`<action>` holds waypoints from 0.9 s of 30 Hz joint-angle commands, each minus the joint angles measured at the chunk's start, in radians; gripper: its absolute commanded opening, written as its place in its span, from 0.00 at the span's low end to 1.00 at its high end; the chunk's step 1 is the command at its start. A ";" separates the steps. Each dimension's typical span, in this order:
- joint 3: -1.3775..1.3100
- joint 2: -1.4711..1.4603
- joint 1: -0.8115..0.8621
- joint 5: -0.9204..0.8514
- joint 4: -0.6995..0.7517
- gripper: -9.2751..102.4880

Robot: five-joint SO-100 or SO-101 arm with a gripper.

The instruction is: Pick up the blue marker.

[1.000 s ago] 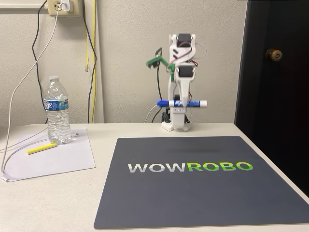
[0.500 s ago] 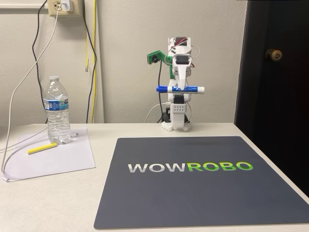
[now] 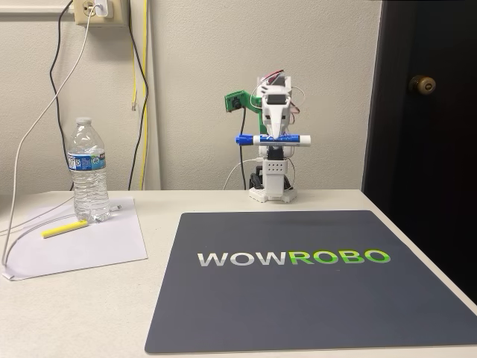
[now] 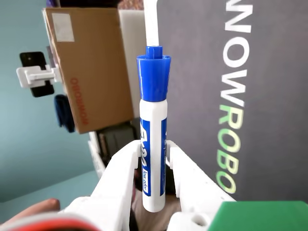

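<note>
Item: blue marker (image 3: 271,139), crosswise in my gripper (image 3: 275,139), high above the mat (image 3: 313,298), near the arm's base. Gripper clenched on the marker's barrel (image 4: 153,159). Risk, as I judge it: a thin grip; a jolt could let it twist or slip out.

Beige wall (image 3: 201,67), dark door (image 3: 425,112), wall outlet (image 3: 95,9)

The table (image 3: 97,313) is pale beige. A dark mat (image 3: 313,280) with "WOWROBO" letters lies on it. Left of the mat lies a white paper sheet (image 3: 78,242), and behind the mat stands the arm's white base (image 3: 273,192).
</note>
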 commanded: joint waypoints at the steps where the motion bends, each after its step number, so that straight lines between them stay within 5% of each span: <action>1: 0.041 0.067 0.014 0.003 -0.055 0.13; 27: 0.089 0.057 0.003 -0.017 -0.126 0.13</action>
